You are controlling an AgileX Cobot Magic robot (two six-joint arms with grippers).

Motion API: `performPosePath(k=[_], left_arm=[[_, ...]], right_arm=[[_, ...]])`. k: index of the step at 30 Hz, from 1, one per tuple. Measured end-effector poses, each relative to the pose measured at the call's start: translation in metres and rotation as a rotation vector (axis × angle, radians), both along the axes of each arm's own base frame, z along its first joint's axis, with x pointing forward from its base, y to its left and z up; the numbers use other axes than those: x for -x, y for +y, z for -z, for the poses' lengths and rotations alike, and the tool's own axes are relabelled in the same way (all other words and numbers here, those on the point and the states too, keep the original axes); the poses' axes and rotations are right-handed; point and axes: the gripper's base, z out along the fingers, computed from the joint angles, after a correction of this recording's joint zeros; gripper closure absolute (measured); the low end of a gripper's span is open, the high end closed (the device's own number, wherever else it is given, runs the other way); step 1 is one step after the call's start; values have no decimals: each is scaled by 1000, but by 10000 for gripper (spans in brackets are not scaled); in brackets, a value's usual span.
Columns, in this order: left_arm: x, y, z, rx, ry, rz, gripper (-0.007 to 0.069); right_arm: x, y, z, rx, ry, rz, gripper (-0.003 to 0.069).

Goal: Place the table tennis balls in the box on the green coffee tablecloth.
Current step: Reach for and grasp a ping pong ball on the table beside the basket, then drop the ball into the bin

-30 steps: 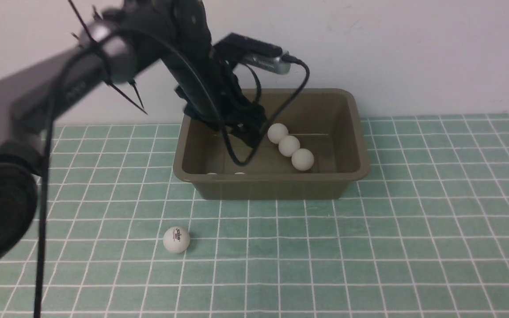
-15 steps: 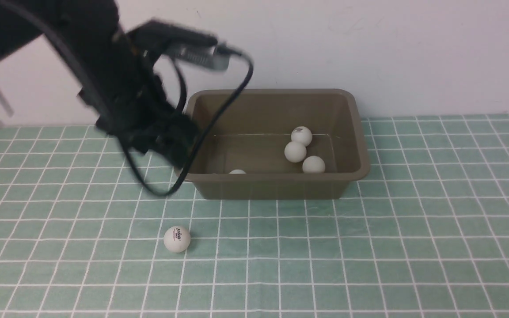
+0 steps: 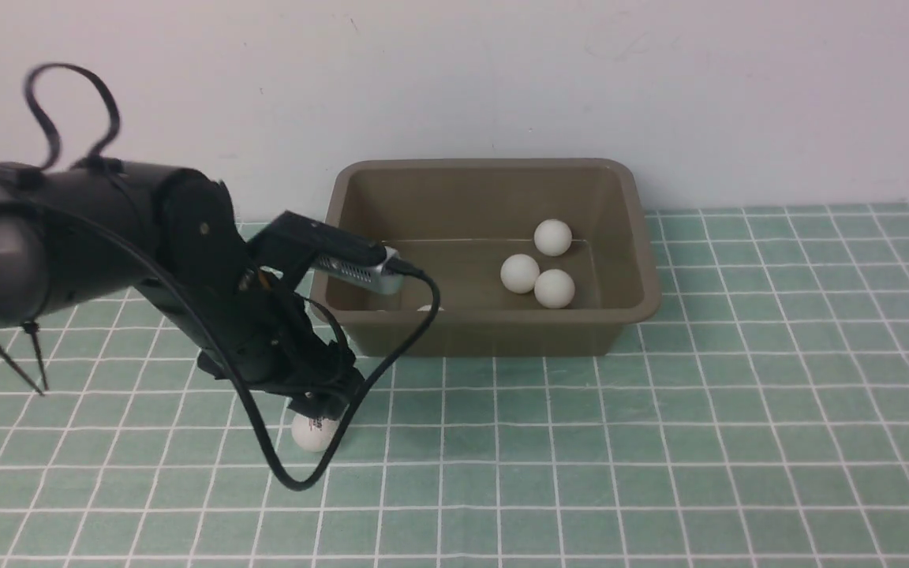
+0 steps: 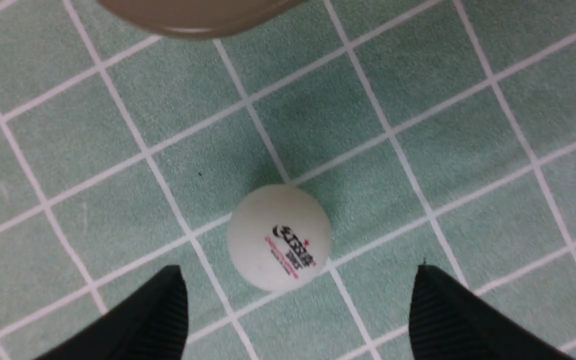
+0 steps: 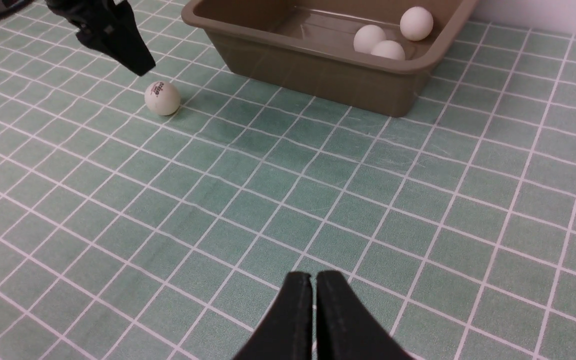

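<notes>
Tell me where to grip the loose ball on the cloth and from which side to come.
Grip the loose ball across its widest middle, coming straight down from above. It is round and sits free on the cloth, with nothing beside it. The left gripper is already above it, jaws open on either side.

Soft, even indoor light, faint shadows, mild softness throughout, no glare.

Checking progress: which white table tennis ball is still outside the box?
The logo-printed white table tennis ball on the green checked tablecloth, beneath the open left gripper; the others lie inside the olive-brown plastic box.
</notes>
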Motion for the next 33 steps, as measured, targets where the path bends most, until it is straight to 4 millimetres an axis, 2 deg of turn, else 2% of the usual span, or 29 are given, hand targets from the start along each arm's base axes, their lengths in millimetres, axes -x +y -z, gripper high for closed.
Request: performPosePath(k=[5,9,14,17,19,20,21,22,24,25,26,28,30,33], left_arm=[[-11,-4,32,-15,34,-3,43],[-18,-6,54,-26,51,-3,39],[-25,-7,70,-28,42,-8,39],[-26,-8,78,-34,58,-8,93],[-25,-8,76,-42,92,-3,171],[-26,-8,75,-41,90,-3,171],[-23,-8,72,-56,146,6,253],[-24,-8,66,-67,180,15,276],[-24,-9,59,-85,228,27,271],[-25,-10,42,-103,292,43,271],[-24,-9,41,-109,312,46,271],[-28,-11,22,-113,335,57,271],[-37,-16,-7,-83,281,60,271],[-54,-25,-62,9,123,60,271]], right_arm=[[0,1,0,-16,5,-6,657],[1,1,0,-25,9,-7,657],[1,2,-1,-28,10,-9,657],[1,2,-1,-32,11,-11,657],[1,2,-1,-33,12,-11,657],[1,2,-1,-33,12,-11,657],[1,2,-1,-34,12,-11,657],[1,2,-1,-34,12,-11,657],[1,2,-1,-34,12,-11,657],[1,2,-1,-34,12,-11,657],[1,2,-1,-34,12,-11,657],[1,2,-1,-34,12,-11,657],[1,2,-1,-31,11,-10,657],[1,2,0,-26,10,-8,657]])
